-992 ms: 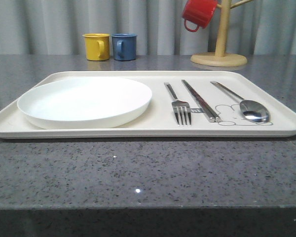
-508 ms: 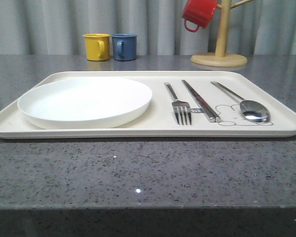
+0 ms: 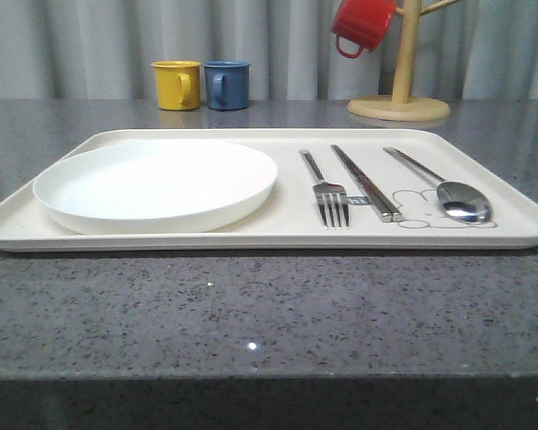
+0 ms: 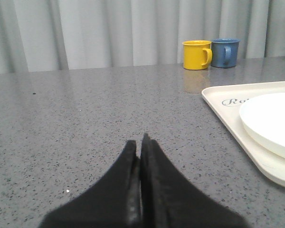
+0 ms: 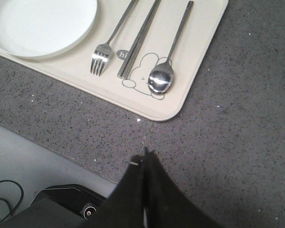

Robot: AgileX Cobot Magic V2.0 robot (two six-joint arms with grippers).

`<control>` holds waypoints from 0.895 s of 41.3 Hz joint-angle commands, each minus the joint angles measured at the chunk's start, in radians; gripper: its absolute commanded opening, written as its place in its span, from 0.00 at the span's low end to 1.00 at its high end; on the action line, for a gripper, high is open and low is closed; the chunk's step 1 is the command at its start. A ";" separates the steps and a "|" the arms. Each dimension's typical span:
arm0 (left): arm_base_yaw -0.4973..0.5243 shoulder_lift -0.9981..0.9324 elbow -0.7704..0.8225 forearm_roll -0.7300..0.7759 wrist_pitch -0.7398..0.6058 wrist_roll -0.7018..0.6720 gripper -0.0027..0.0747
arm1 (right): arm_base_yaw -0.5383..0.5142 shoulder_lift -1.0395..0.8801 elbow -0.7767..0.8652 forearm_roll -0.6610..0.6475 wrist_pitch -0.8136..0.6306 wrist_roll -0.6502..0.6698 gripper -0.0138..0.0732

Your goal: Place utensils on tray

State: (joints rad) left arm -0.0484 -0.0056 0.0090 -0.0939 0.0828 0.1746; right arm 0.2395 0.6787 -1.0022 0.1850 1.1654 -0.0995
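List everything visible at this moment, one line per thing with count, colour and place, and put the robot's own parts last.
tray: 1, cream, on the grey table
plate: 1, white, left part of the tray
fork: 1, silver, on the tray right of the plate
chopsticks: 1 pair, silver, between fork and spoon
spoon: 1, silver, right part of the tray, bowl on the rabbit drawing
yellow mug: 1, far edge of the table
blue mug: 1, beside the yellow mug
red mug: 1, hanging on the mug tree
mug tree: 1, pale wood, far right
table: 1, speckled grey
left gripper: black, shut, over bare table
right gripper: black, shut, off the tray's corner
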 commanded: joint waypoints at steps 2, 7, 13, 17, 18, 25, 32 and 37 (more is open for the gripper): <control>-0.009 -0.025 -0.002 -0.006 -0.083 -0.006 0.01 | 0.001 -0.001 -0.023 0.003 -0.054 -0.008 0.08; -0.009 -0.025 -0.002 -0.006 -0.083 -0.006 0.01 | 0.001 -0.001 -0.023 0.003 -0.054 -0.008 0.08; -0.009 -0.025 -0.002 -0.006 -0.083 -0.006 0.01 | 0.001 -0.001 -0.023 0.003 -0.054 -0.008 0.08; -0.009 -0.025 -0.002 -0.006 -0.083 -0.006 0.01 | 0.000 -0.005 -0.018 0.000 -0.056 -0.008 0.08; -0.009 -0.025 -0.002 -0.006 -0.083 -0.006 0.01 | -0.003 -0.012 -0.015 0.002 -0.057 -0.008 0.08; -0.009 -0.025 -0.002 -0.006 -0.083 -0.006 0.01 | -0.139 -0.147 0.114 -0.017 -0.225 -0.009 0.08; -0.009 -0.025 -0.002 -0.006 -0.083 -0.006 0.01 | -0.239 -0.343 0.385 -0.019 -0.612 -0.009 0.08; -0.009 -0.025 -0.002 -0.006 -0.083 -0.006 0.01 | -0.254 -0.495 0.580 -0.019 -0.788 -0.009 0.08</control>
State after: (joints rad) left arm -0.0503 -0.0056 0.0090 -0.0939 0.0828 0.1746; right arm -0.0036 0.2413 -0.4906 0.1675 0.5686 -0.0995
